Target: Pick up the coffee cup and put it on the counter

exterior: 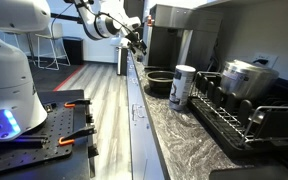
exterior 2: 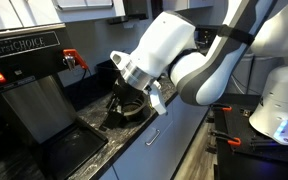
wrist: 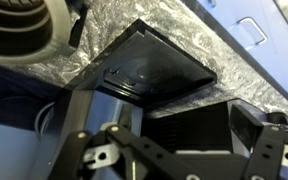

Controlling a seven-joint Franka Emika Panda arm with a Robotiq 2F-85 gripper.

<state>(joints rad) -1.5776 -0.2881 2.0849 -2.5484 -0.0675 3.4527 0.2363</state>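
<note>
Exterior views, both of them, are showing the counter (exterior: 179,140) running long and narrow, its speckled grey-and-white stone lying beside the black robot table (exterior: 44,135). The white arm (exterior 2: 199,65) is reaching over it towards the coffee machine (exterior: 169,35). A dish rack (exterior: 234,115) is sitting on the stone, carrying a steel pot (exterior: 246,78). A white tumbler (exterior: 182,87) is standing upright just beside the rack. The coffee cup (exterior: 159,82), dark and squat, is sitting low between the tumbler and the machine, close to both. The gripper (exterior: 137,45) is hanging above it and apart from it, jaws standing wide with nothing between them. In the wrist view a black square tray (wrist: 149,65) is lying on the stone.
</note>
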